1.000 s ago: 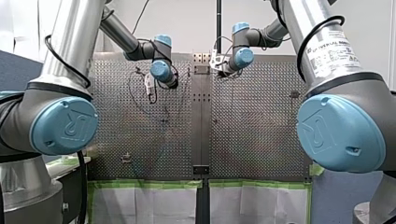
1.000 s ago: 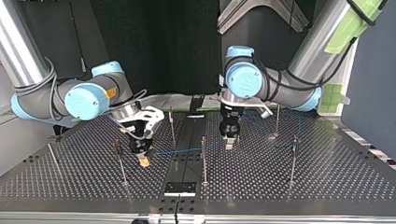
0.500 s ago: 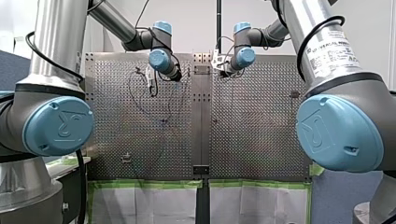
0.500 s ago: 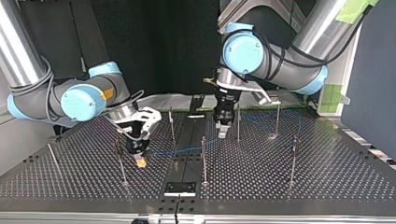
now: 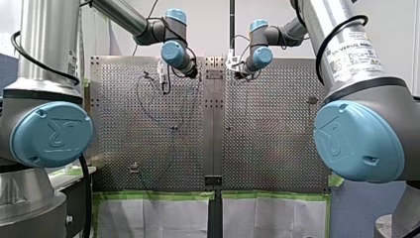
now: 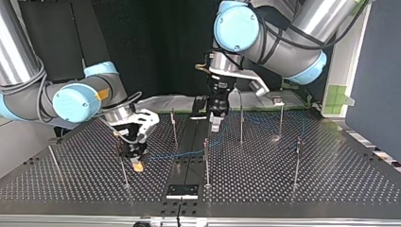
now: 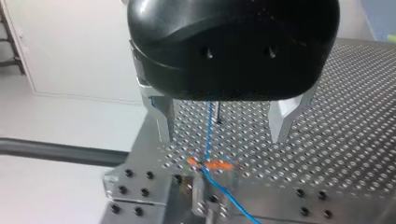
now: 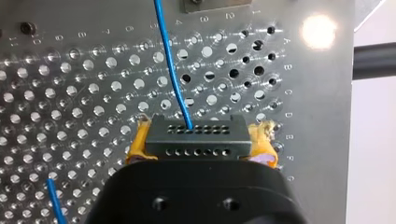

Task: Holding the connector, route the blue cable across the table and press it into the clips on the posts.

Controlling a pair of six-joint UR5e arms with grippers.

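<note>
In the right wrist view my right gripper [image 8: 201,148] is shut, its yellow pads [image 8: 139,145] clamping a dark grey connector [image 8: 194,135]. The blue cable [image 8: 171,70] runs out of the connector, away over the perforated plate. At the top view's left this gripper [image 6: 137,164] hangs low beside a thin post [image 6: 122,163], and the cable [image 6: 182,153] stretches from it toward the middle post [image 6: 206,161]. My left gripper [image 7: 222,136] is open and holds nothing. The cable [image 7: 208,126] passes below its metal fingers [image 7: 162,126] into an orange-levered clip [image 7: 208,164]. In the top view it [image 6: 215,121] hovers above the table's centre.
Several more thin posts stand on the table [image 6: 331,184], among them one [image 6: 241,124] beside my left gripper, two [image 6: 297,161] at the top view's right, and one [image 6: 173,125] left of centre. A black plate [image 6: 182,190] lies at the near edge.
My left gripper, still open, has risen off the table and moved toward the top view's left and back. My right gripper has slid slightly to that view's left with the connector.
</note>
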